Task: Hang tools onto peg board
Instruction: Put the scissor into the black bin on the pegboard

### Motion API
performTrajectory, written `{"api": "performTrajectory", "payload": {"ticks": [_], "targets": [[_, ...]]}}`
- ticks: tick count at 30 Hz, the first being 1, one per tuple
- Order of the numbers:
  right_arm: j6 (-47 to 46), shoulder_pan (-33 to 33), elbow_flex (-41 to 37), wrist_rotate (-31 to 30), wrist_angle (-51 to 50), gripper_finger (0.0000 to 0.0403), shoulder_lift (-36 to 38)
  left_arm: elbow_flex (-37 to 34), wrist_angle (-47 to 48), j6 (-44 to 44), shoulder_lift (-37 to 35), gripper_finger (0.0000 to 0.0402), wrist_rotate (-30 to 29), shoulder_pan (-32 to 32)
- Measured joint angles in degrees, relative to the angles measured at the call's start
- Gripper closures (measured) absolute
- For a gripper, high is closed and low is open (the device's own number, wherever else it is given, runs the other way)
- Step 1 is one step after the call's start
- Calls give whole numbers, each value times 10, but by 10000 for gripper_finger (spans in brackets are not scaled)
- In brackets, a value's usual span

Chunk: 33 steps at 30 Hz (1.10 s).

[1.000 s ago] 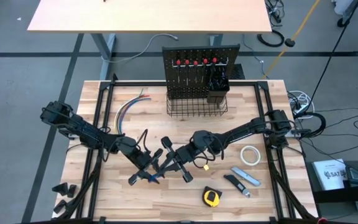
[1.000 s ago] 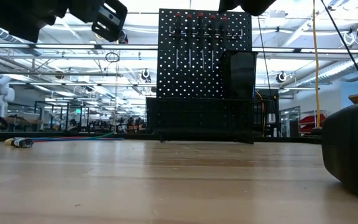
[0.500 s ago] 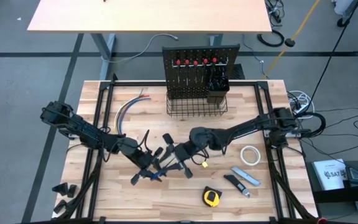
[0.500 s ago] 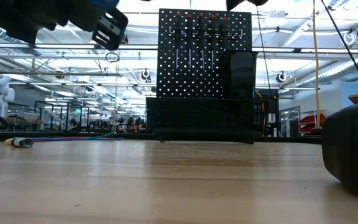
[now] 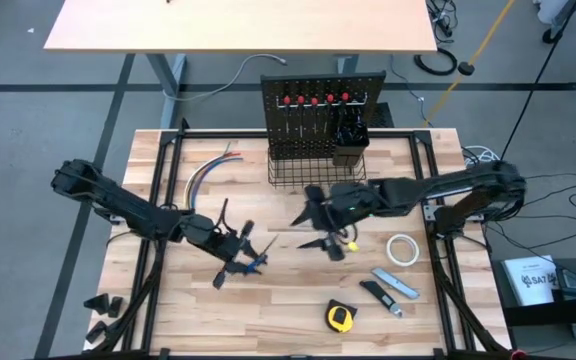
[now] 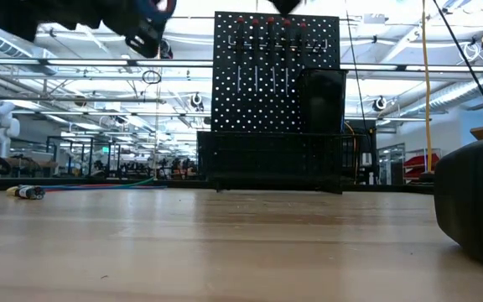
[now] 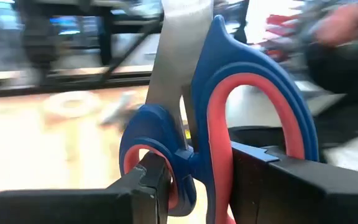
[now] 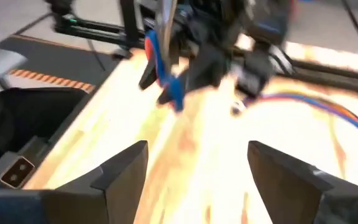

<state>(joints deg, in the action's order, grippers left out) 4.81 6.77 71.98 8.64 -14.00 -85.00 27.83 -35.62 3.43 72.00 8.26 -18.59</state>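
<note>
Scissors (image 7: 229, 93) with blue handles lined in red and silver blades sit in my left gripper (image 5: 238, 256), which is shut on them above the table's middle left. They also show in the right wrist view as the scissors (image 8: 163, 68). My right gripper (image 5: 318, 232) stands open with nothing between its fingers, in front of the wire basket (image 5: 316, 172). The black peg board (image 5: 318, 112) stands upright at the far edge. Several red-topped tools hang on it, and a black cup (image 5: 350, 150) sits at its right. My left gripper pinches the scissors between its two fingers at the handles, where the small loop and the large loop meet (image 7: 194, 158). The fingers come about level from the table's left. The scissors are lifted clear of the table, blades standing upward.
A white tape roll (image 5: 401, 250), a grey-blue utility knife (image 5: 398, 284), a dark tool (image 5: 376, 293) and a yellow tape measure (image 5: 340, 317) lie at the near right. Coloured wires (image 5: 208, 172) lie at the far left. A small yellow piece (image 5: 348, 243) hangs on my right gripper.
My right gripper has opened, let go of the scissors and drawn back toward the table's far right, tipping up. The scissors have stayed in my left gripper, which has tipped up and moved a little.
</note>
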Motion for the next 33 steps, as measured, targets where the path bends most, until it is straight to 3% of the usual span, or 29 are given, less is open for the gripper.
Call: {"api": "performTrajectory", "payload": {"ticks": [3,7,10,12,16,22,28,33], "targets": [[-28,6,-57,-51,5,136,52,0,59,-36,-44,292,-134,-17],[-64,16,-175,-134,115,142,113,26,123,-119,-67,292,-396,-65],[-84,18,-259,-150,220,143,139,48,124,-219,-59,292,-594,-100],[-89,17,-303,-153,282,143,144,63,120,-295,-49,292,-686,-114],[-98,8,-335,-160,325,143,144,71,122,-434,-34,292,-715,-123],[-104,3,-335,-162,332,144,143,71,126,-586,-10,292,-725,-121],[-104,3,-335,-161,333,144,143,70,128,-711,18,290,-773,-112],[-104,3,-335,-161,333,144,143,70,126,-691,26,208,-774,-103]]}}
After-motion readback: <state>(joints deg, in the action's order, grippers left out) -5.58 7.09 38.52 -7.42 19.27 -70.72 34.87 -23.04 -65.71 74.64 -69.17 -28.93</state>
